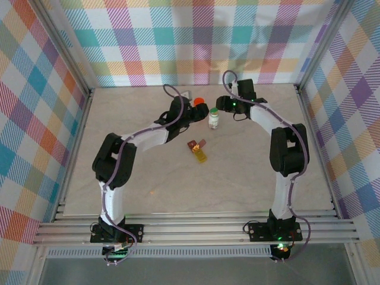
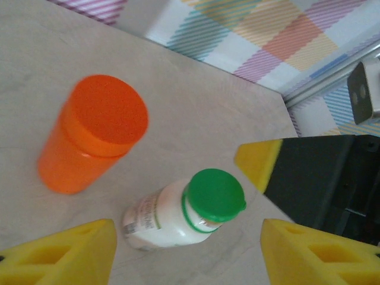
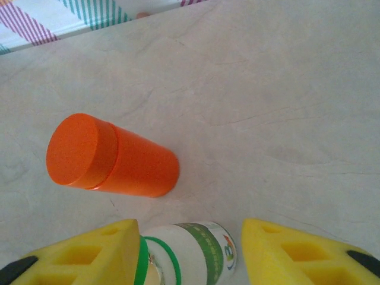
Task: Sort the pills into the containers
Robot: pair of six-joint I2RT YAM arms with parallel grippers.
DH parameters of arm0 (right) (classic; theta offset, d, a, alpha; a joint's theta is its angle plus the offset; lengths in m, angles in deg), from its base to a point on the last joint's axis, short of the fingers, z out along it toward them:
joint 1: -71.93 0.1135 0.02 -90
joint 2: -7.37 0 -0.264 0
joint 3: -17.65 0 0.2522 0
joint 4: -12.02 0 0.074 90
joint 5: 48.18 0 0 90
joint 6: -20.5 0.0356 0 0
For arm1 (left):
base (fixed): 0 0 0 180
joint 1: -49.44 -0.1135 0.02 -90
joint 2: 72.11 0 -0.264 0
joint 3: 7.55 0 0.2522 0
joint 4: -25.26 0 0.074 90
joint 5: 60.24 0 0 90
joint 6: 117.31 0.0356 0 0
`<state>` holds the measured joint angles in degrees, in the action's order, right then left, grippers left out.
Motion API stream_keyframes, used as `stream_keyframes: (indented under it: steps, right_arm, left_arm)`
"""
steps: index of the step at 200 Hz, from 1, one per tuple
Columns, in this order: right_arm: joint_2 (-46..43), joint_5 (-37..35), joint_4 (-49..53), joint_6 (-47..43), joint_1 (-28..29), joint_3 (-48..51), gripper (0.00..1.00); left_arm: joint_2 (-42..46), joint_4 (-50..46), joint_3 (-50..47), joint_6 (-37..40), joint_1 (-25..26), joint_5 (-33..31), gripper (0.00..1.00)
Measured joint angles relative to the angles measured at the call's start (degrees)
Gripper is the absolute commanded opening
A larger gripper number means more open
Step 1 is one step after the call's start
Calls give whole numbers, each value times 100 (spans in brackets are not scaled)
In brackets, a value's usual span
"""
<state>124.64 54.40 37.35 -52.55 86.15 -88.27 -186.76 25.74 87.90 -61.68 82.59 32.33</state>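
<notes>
A white bottle with a green cap (image 1: 214,117) stands at the back middle of the table, with an orange capped bottle (image 1: 200,102) just behind it to the left. My left gripper (image 1: 202,113) is open, its yellow fingers (image 2: 59,255) either side of the white bottle (image 2: 178,214) with gaps. From the other side, my right gripper (image 1: 224,107) is open around the same bottle (image 3: 196,252); its left finger (image 3: 83,255) is at the green cap and the right one stands apart. Small pill packets (image 1: 199,149) lie nearer the front.
The orange bottle (image 2: 92,139) stands upright a short way from the white one, also seen as the orange bottle (image 3: 110,157) past my right fingers. The right gripper's yellow fingertip (image 2: 258,160) is close beside the green cap. Checked walls enclose the table.
</notes>
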Motion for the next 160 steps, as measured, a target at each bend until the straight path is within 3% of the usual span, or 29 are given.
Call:
stream_keyframes:
  steps: [66,160]
  right_arm:
    - [9,389,-741,92,0,369,43]
    - [-166,595,-2767,387,-17,1773,41]
  left_arm:
    - [-933,-103,754,-214,70,131,49]
    - [-1088,-13,820,-267,92,297,40]
